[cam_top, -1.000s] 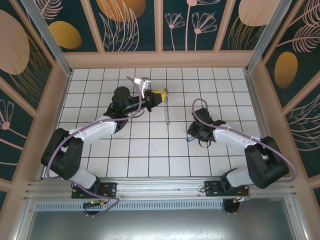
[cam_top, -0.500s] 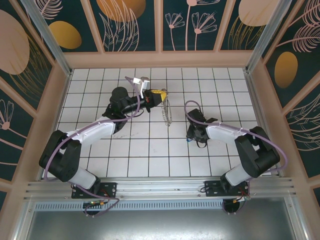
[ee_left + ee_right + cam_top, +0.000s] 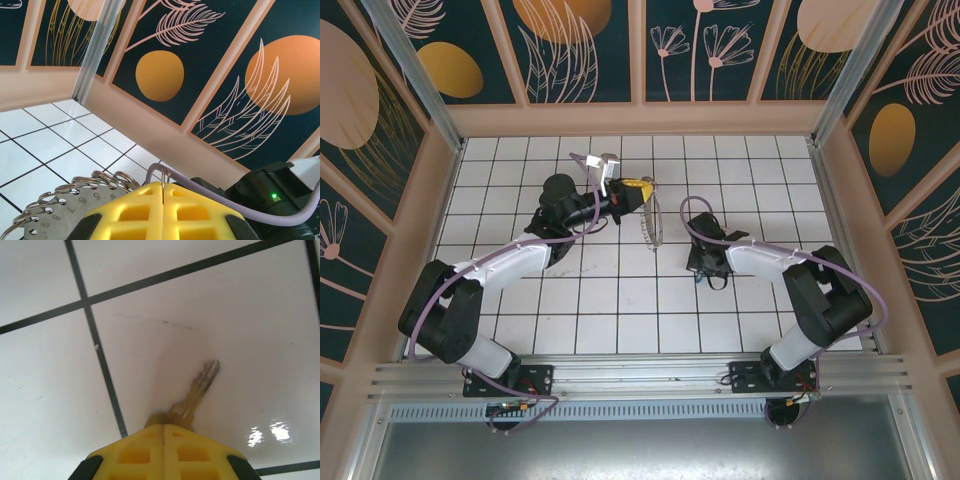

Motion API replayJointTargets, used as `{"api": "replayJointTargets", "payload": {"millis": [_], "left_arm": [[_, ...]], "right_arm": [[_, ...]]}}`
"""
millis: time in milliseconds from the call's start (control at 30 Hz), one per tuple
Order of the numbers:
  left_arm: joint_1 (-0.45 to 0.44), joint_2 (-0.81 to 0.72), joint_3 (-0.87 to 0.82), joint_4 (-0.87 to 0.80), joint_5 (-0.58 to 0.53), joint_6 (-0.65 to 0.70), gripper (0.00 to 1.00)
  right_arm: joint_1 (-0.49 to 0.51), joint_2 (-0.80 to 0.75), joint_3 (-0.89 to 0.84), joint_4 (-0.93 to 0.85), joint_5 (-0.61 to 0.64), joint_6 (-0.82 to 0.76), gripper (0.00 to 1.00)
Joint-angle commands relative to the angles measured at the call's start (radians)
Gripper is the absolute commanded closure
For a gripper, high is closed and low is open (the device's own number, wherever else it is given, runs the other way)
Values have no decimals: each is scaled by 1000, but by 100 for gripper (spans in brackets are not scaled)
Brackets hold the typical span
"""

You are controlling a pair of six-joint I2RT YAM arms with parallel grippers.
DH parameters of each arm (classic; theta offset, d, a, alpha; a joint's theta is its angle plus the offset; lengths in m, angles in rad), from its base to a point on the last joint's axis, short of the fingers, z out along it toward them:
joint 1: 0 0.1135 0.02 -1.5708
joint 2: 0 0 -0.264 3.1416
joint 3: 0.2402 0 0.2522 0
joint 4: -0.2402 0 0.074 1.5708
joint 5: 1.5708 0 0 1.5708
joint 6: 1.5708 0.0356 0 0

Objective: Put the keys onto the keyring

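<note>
Silvery coiled-wire keyring (image 3: 75,192) is pinched by the left gripper (image 3: 163,197), whose yellow jaws are fully closed on it; the ring hangs just beyond them. The right gripper (image 3: 164,440) is shut and empty just above a pale brass key (image 3: 199,387) lying on the tile, blade jutting past its tips. Grasping the key comes next, then lining it up with the ring's end.

White-tiled table (image 3: 610,300) w/ black grid lines; faint scuff (image 3: 160,321) on 1 tile

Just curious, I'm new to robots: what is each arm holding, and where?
Left end effector: keyring, by its wire. Right end effector: nothing; the key lies on the table at its tips.
</note>
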Motion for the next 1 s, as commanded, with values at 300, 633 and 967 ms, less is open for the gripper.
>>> {"api": "replayJointTargets", "payload": {"millis": [300, 633, 967], "left_arm": [[-5, 12, 15, 83, 25, -22, 100], [-4, 13, 8, 89, 28, -25, 100], [-5, 16, 8, 95, 24, -32, 100]], "right_arm": [[3, -59, -16, 39, -70, -41, 100], [-58, -241, -133, 183, -208, -53, 100], [-139, -329, -237, 306, -365, -74, 100]]}}
